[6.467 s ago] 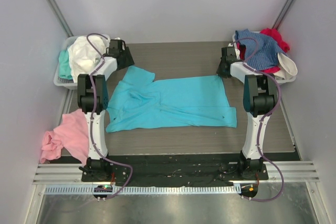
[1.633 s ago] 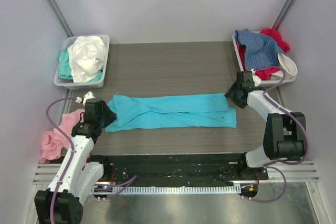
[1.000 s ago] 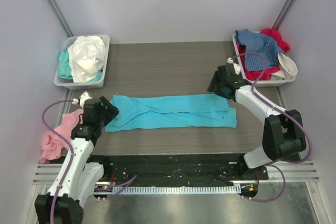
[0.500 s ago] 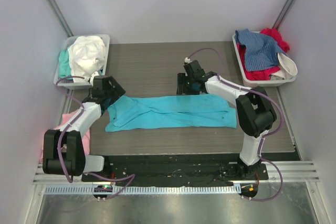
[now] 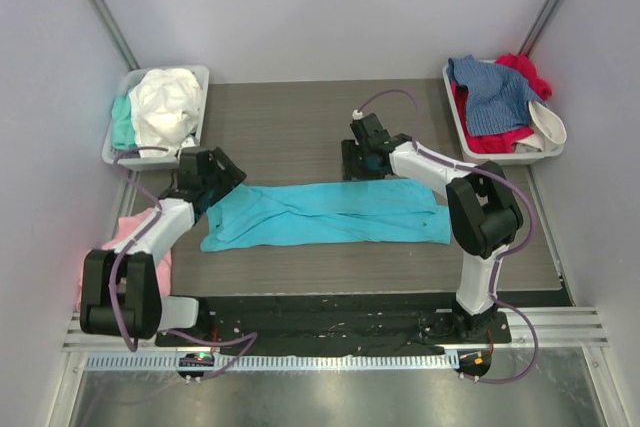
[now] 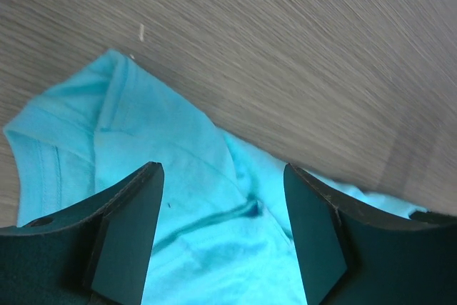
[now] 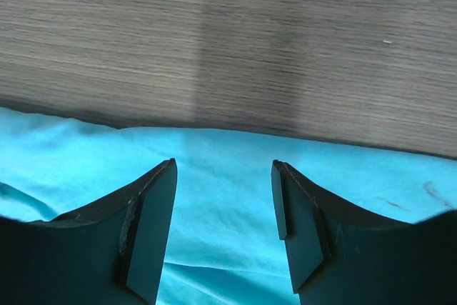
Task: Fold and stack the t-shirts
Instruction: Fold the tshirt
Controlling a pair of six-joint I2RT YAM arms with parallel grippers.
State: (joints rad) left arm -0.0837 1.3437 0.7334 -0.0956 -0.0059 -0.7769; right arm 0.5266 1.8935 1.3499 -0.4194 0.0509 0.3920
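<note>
Turquoise t-shirt (image 5: 330, 212) lies flat on the desk (image 5: 300, 127), folded into a long narrow band running left to right across the middle. Its left end is a bit wider and creased, and the right end is squared off. No part of it is lifted.

Left jaws are apart, over the far left corner of the band. The left wrist view shows turquoise cloth with a stitched seam between the two fingers (image 6: 125, 233) and bare wood grain beyond. Nothing is clamped (contact with the cloth cannot be told). The left arm (image 5: 160, 227) reaches in from the near left.

Right jaws are also apart, holding nothing, over the far edge of the band a little right of its middle. In the right wrist view that edge runs straight across just ahead of the fingertips (image 7: 153, 198), with cloth under them and desk past it. The right arm (image 5: 470, 197) bends back across the shirt's right end.

Pink t-shirt (image 5: 120, 237) sits crumpled at the left desk edge, partly behind the left arm and apart from the turquoise one.

Left tray (image 5: 195, 77) at the far left corner holds a bunched white t-shirt (image 5: 165, 107) on top of a mint t-shirt (image 5: 122, 125).

Right tray (image 5: 455, 112) at the far right corner holds a denim-blue t-shirt (image 5: 495, 95) draped over a red t-shirt (image 5: 525, 72). A pale cloth piece (image 5: 548, 129) hangs at its near right rim.
</note>
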